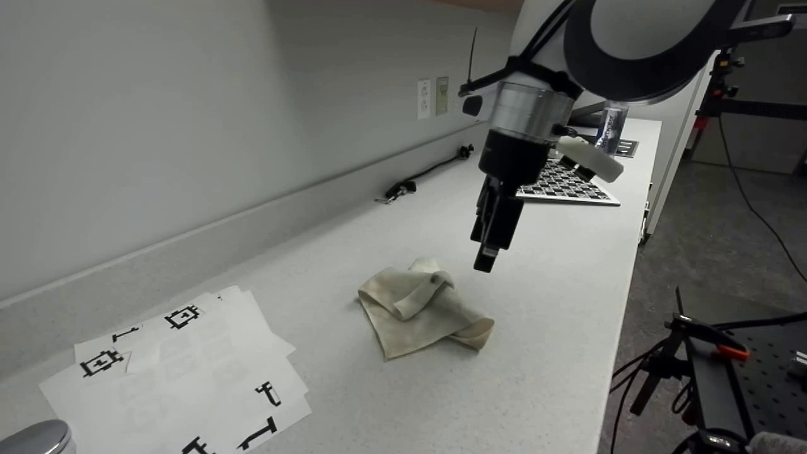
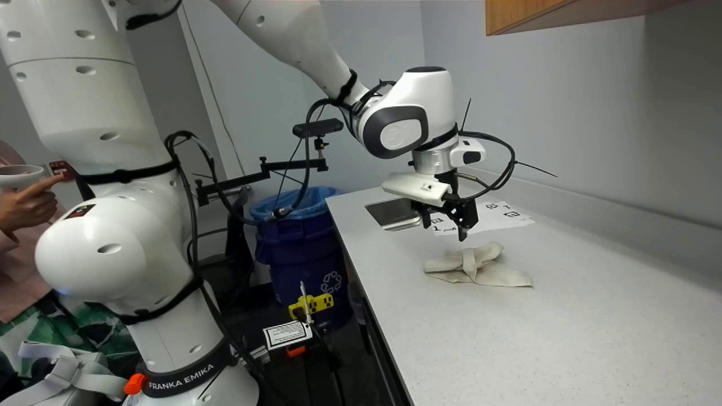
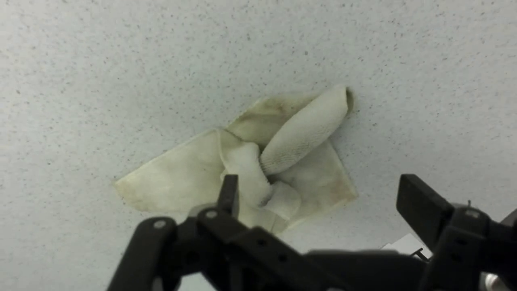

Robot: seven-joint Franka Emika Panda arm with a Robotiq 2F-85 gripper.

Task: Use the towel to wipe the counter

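Note:
A crumpled off-white towel lies on the light speckled counter (image 1: 517, 391). The towel shows in both exterior views (image 1: 422, 321) (image 2: 476, 268) and in the wrist view (image 3: 307, 135), with folded and rolled parts on top. My gripper (image 1: 485, 258) hangs above the counter, pointing down and apart from the towel. In an exterior view the gripper (image 2: 444, 230) is above and behind the towel. In the wrist view the gripper's fingers (image 3: 319, 182) are wide apart with nothing between them. The left finger overlaps part of the towel in that view, and the right finger is beyond its edge.
White sheets with black markings (image 1: 189, 378) lie near the towel. A metallic tray (image 2: 395, 213) sits near the counter edge. A checkered board (image 1: 567, 183), a bottle (image 1: 611, 129) and a black cable (image 1: 435, 169) are farther along. A wall runs behind; a wooden cabinet (image 2: 541, 14) hangs above.

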